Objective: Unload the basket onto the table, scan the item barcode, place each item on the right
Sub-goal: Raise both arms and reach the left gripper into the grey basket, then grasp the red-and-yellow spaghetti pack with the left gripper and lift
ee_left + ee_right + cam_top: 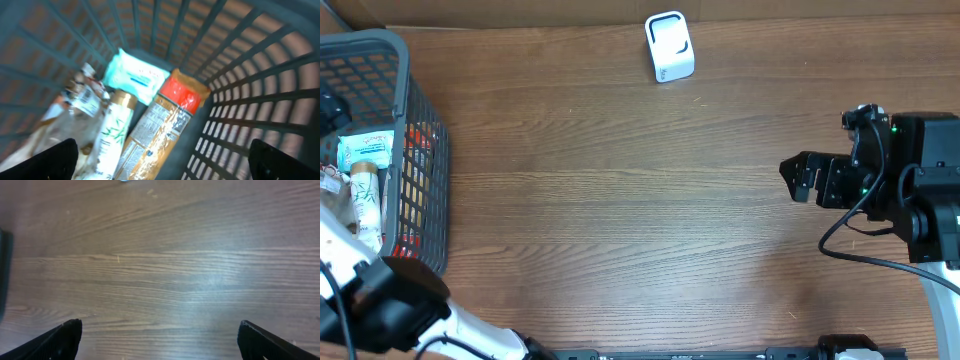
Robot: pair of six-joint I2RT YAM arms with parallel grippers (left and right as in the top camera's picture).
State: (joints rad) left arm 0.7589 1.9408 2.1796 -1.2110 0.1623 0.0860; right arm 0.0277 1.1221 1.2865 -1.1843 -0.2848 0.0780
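Basket [424, 175] of grey plastic lattice, woodgrain table [620, 220], boxy white scanner [669, 46]

Bright, even light; the wrist views are softening.
Pale glare is spreading over the table [210, 280], and the items [160, 125] in the basket [260, 95] are showing blurred.

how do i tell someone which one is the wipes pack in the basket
Look in the grey basket at the table's left edge. The wipes pack lies flat just past the tops of the bottle and the red-topped packet. It is the only pale teal, flat rectangular item, with a white label.
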